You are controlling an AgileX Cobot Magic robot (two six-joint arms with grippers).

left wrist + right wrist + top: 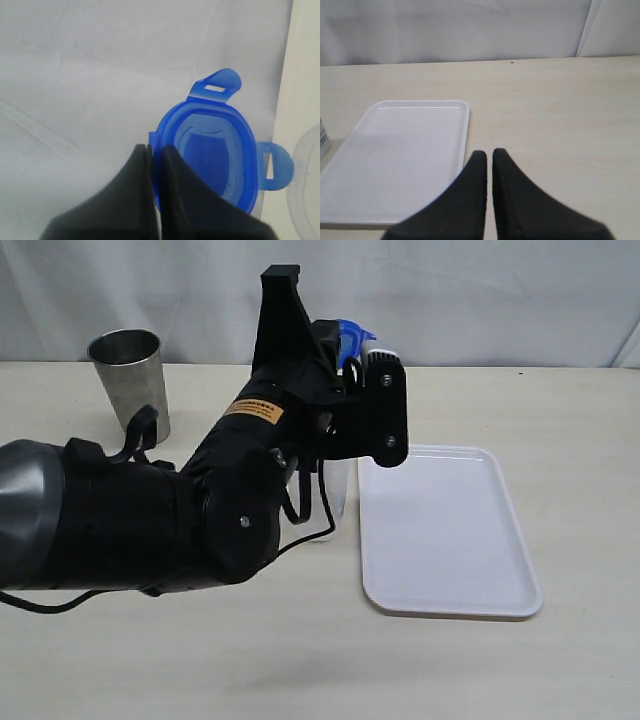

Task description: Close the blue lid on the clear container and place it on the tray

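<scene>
My left gripper (156, 147) is shut on the rim of the blue lid (215, 160), pinching its edge with the lid's hollow side facing the camera and its flaps sticking out. In the exterior view the blue lid (355, 340) peeks out above the black left arm, held high over the table. The clear container (336, 492) stands upright on the table below that arm, just left of the tray (450, 530), and is mostly hidden by the arm. My right gripper (489, 151) is shut on nothing, well above the table beside the tray (400, 160); it is outside the exterior view.
A shiny steel cup (130, 380) stands at the back left of the table. The bulky left arm (150, 520) stretches from the left edge to the middle. A white curtain hangs behind the table.
</scene>
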